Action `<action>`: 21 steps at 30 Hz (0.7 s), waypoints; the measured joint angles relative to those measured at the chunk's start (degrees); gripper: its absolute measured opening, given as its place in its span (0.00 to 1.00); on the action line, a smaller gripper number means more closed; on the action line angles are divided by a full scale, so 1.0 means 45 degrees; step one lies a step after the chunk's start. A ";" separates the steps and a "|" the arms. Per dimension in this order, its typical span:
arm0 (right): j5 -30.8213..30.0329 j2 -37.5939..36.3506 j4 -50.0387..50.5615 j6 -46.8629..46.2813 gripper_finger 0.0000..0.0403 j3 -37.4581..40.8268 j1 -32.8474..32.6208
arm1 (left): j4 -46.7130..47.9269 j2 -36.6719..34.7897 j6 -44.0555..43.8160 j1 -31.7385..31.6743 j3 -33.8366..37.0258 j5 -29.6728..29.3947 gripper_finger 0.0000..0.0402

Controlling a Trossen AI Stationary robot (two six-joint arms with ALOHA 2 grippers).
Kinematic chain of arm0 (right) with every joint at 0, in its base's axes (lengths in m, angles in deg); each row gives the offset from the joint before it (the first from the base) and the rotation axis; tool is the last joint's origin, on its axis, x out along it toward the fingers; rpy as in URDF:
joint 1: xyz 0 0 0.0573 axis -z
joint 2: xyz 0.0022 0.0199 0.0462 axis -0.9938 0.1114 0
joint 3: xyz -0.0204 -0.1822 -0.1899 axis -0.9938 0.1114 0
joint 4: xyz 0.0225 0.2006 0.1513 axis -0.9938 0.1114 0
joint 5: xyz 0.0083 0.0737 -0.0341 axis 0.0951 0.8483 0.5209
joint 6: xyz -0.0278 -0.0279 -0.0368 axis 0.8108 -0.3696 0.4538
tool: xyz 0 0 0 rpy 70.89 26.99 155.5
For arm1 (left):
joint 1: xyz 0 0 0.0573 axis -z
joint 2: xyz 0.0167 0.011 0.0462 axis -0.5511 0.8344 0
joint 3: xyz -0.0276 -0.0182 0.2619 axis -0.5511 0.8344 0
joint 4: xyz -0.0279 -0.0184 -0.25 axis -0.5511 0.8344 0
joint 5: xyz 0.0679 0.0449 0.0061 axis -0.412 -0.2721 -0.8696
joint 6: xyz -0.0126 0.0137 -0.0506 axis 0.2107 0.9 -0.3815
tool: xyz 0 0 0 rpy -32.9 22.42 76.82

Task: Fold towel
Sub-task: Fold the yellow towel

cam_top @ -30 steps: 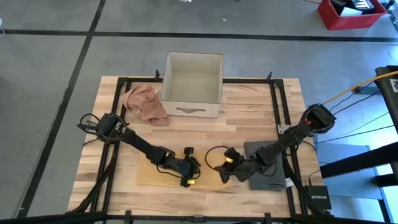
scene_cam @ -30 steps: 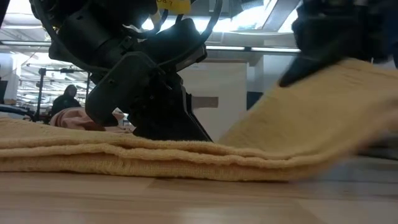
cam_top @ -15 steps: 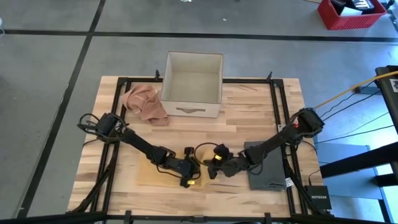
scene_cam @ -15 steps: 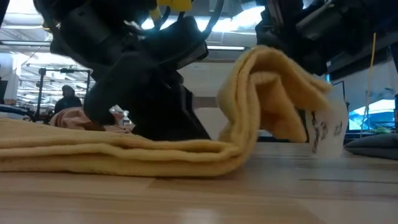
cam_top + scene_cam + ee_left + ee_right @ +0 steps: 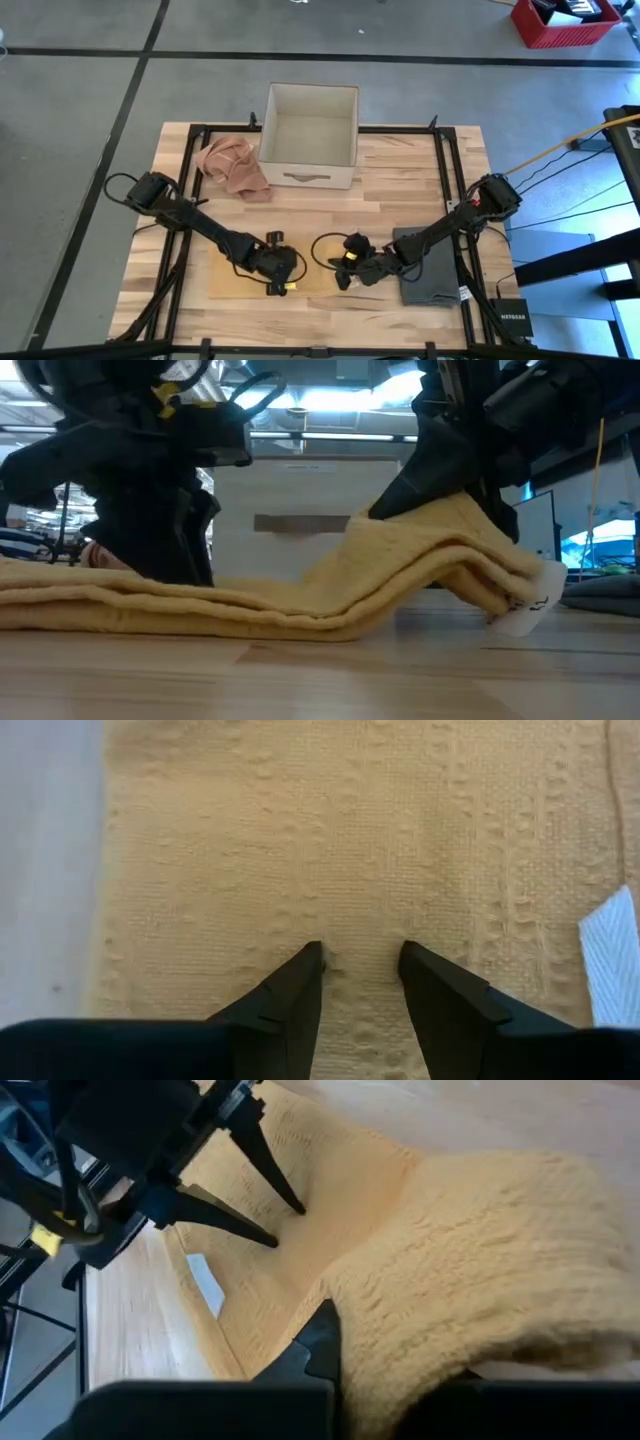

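box [image 5: 309,136]: beige, open-topped, nothing seen inside | towel [image 5: 300,600]: yellow, nubby weave, flat on wooden worktop [image 5: 400,180], front centre, one end doubled over | left hand [image 5: 360,960]: fingers parted, tips pressing towel | right hand [image 5: 343,275]: pinching the raised towel fold | pink cloth [image 5: 232,166]: crumpled beside box

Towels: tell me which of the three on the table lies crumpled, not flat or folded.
The pink towel beside the white box, bunched in a heap. The yellow towel lies spread under the grippers, and the grey towel lies folded flat at the right edge.
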 joint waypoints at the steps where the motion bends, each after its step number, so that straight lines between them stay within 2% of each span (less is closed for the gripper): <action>1: 0.0018 0.0000 -0.0006 -0.0003 0.06 -0.0004 0.0000 | -0.0107 0.0074 -0.0083 0.0019 0.0104 -0.0077 0.33; 4: 0.0121 0.0000 -0.0427 0.0004 0.05 0.0000 0.0005 | -0.1531 0.0410 0.0051 -0.0038 0.0435 -0.0060 0.33; 11: -0.0021 0.0000 -0.3060 0.0931 0.06 -0.0004 0.0300 | -0.6169 0.1356 0.1432 -0.0401 0.0562 0.0112 0.33; 14: -0.0013 0.0000 -0.3419 0.1183 0.06 -0.0008 0.0548 | -0.7301 0.1615 0.1790 -0.0561 0.0562 0.0111 0.33; 17: 0.0115 -0.0005 -0.3367 0.1449 0.06 -0.0009 0.0775 | -0.6884 0.1627 0.2025 -0.0675 0.0290 0.0072 0.33; 21: 0.0124 -0.0005 -0.3153 0.1579 0.06 -0.0009 0.0757 | -0.3782 0.0730 0.1893 -0.0528 -0.0628 0.0072 0.33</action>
